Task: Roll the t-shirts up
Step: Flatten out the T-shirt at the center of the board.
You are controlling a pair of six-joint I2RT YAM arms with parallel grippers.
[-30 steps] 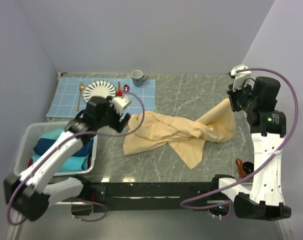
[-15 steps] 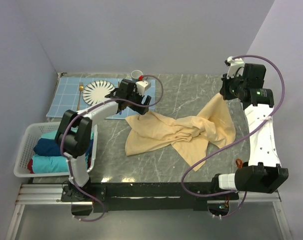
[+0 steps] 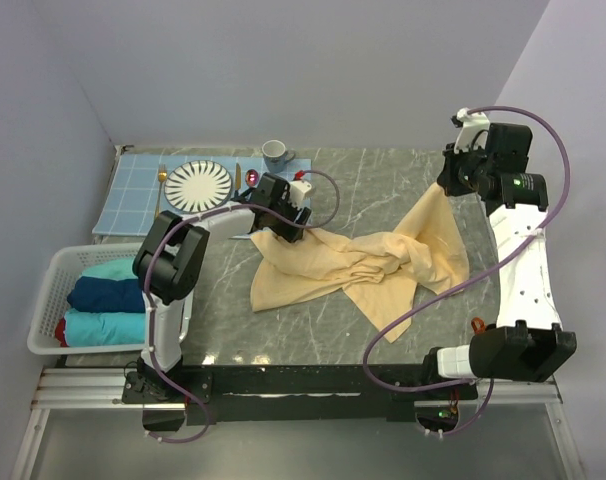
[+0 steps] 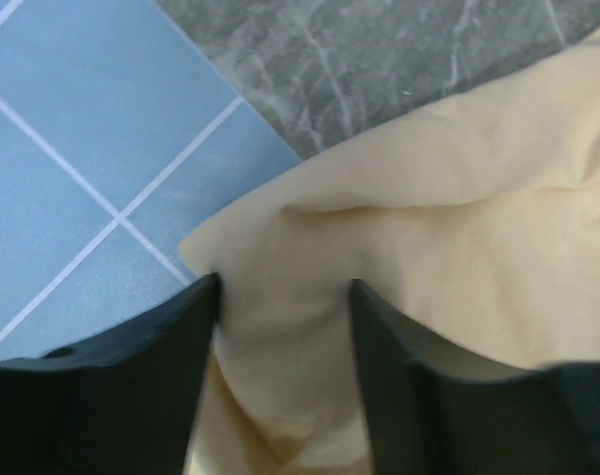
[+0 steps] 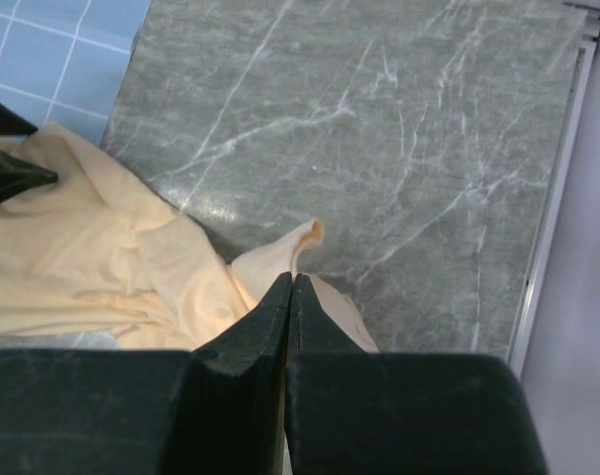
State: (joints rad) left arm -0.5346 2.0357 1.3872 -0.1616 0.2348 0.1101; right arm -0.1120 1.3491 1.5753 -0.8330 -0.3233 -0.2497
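So the yellow t-shirt (image 3: pixel 353 265) is lying crumpled across the middle of the table (image 3: pixel 383 190), more of a twisted heap than anything flat. The right gripper (image 3: pixel 451 186) is sitting up at about 2 o'clock with its fingers pressed together on one edge of the shirt. It's holding that bit up off the table, so the cloth is draping down from it toward the middle. In the right wrist view a little flap of cloth is poking out just past the closed tips, with bare marble beyond it.

The left gripper (image 4: pixel 283 287) is down at the shirt's 10 o'clock corner. Its fingers are standing apart with a soft fold of cloth sitting between them, so it's straddling rather than pinching. That corner is lying over the edge of the blue placemat (image 3: pixel 133 195), which puts the mat right beside the fingers.

Plenty is crowding that side. A plate (image 3: pixel 198 183) is sitting on the placemat with a gold piece of cutlery (image 3: pixel 161 190) at its 9 o'clock and another one (image 3: pixel 238 175) at its 3 o'clock. A mug (image 3: pixel 275 153) is standing at the mat's 1 o'clock corner, near the left gripper. The left arm is reaching across the mat's near right part.

Over at the table's 8 o'clock, a white basket (image 3: pixel 45 300) is holding folded t-shirts (image 3: pixel 108 296) in teal and navy, well apart from the yellow one.
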